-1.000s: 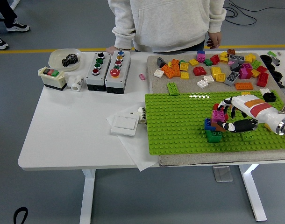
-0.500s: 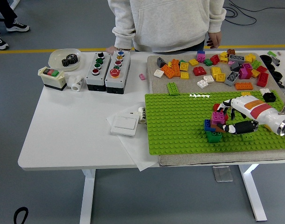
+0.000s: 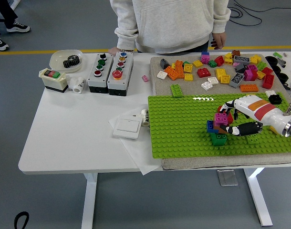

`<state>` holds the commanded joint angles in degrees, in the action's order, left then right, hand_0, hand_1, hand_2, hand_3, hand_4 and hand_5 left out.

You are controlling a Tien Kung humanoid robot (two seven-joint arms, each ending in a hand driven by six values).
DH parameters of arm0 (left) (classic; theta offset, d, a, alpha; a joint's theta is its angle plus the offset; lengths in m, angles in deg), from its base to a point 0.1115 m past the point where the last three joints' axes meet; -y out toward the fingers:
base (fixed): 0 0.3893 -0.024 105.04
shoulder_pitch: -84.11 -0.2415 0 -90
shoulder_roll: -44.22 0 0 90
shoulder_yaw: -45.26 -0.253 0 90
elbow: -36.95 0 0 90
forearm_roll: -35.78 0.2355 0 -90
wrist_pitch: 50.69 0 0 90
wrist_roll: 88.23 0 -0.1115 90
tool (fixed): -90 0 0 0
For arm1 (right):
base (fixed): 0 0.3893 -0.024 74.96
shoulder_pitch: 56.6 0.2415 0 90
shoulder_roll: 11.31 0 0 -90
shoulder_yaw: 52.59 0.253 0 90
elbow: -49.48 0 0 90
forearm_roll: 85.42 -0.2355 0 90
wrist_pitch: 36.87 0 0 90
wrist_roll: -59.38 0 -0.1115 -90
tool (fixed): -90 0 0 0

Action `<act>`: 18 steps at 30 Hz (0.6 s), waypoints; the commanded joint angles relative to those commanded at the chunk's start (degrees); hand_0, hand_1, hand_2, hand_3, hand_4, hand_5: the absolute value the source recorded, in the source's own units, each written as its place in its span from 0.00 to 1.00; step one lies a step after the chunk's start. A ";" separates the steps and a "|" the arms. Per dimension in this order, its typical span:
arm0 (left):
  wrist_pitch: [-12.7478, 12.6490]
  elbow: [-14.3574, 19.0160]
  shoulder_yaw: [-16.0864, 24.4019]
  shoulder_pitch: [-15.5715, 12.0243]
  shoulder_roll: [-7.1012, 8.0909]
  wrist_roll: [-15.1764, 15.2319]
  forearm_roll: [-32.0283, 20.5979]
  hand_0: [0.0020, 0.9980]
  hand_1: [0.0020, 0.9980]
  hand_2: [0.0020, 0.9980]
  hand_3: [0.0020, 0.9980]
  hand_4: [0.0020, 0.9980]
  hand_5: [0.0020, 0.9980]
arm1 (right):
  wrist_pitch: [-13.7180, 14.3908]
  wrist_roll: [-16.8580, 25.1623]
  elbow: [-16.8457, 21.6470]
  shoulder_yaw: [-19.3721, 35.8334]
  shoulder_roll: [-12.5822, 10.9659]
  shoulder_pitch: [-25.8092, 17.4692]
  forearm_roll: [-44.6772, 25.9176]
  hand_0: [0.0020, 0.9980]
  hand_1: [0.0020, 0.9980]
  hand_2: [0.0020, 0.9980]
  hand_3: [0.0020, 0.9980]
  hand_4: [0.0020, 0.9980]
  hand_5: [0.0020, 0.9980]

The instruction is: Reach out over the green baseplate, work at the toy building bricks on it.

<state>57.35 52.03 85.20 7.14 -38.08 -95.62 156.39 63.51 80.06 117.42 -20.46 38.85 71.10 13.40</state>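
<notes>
The green baseplate [image 3: 183,124] lies on a beige mat at the right of the table. A small stack stands on it: a magenta brick [image 3: 221,118] on top, a blue brick [image 3: 211,126] and a red one under it, a green brick [image 3: 218,139] at the bottom. My right hand [image 3: 227,120] reaches in from the right. Its fingers are closed around the upper part of the stack, upper fingers behind it and thumb in front. A small green brick [image 3: 253,139] sits under my wrist. My left arm is out of view.
Many loose bricks [image 3: 217,71] lie on the mat behind the plate, and one green brick [image 3: 176,90] at its far edge. Two button boxes [image 3: 109,71], a white switch [image 3: 127,127] and a bowl with a gear [image 3: 67,60] stand to the left. A person [image 3: 169,24] stands at the far side.
My right hand has shifted the upper bricks of the stack slightly to the left. Nothing else has moved.
</notes>
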 joint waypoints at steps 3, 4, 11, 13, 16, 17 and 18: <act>0.04 0.03 -0.02 -0.04 -0.04 -0.02 -0.01 0.75 0.76 0.71 0.60 0.67 0.60 | 0.06 1.02 -0.73 -0.44 0.26 0.18 -0.18 0.17 0.37 0.50 0.50 0.70 0.43; 0.05 0.03 -0.02 -0.04 -0.05 -0.02 0.01 0.75 0.76 0.71 0.60 0.67 0.60 | 0.06 1.21 -0.85 -0.52 0.31 0.22 -0.20 0.18 0.38 0.50 0.50 0.70 0.42; 0.10 0.09 -0.02 -0.16 -0.14 0.10 0.12 0.75 0.76 0.71 0.60 0.67 0.60 | 0.15 2.15 -1.83 -1.17 0.81 0.64 0.09 0.18 0.38 0.50 0.50 0.70 0.42; 0.10 0.10 0.01 -0.23 -0.16 0.15 0.17 0.75 0.76 0.71 0.60 0.67 0.60 | 0.20 2.23 -2.11 -1.22 0.94 0.72 0.12 0.18 0.38 0.50 0.50 0.70 0.42; 0.10 0.12 0.00 -0.34 -0.20 0.21 0.21 0.75 0.76 0.71 0.60 0.67 0.60 | 0.33 2.18 -2.38 -1.29 1.04 0.73 -0.06 0.18 0.38 0.50 0.50 0.70 0.42; 0.11 0.13 0.02 -0.37 -0.22 0.24 0.26 0.75 0.76 0.71 0.60 0.67 0.60 | 0.41 2.12 -2.43 -1.32 1.06 0.70 -0.24 0.18 0.38 0.50 0.50 0.70 0.42; 0.11 0.13 0.02 -0.39 -0.22 0.25 0.28 0.75 0.76 0.71 0.60 0.67 0.60 | 0.45 2.10 -2.45 -1.33 1.06 0.69 -0.31 0.18 0.38 0.50 0.50 0.70 0.42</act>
<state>57.46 52.15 85.23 6.76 -38.31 -95.38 156.67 63.95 82.16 114.97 -21.79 39.91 71.80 13.09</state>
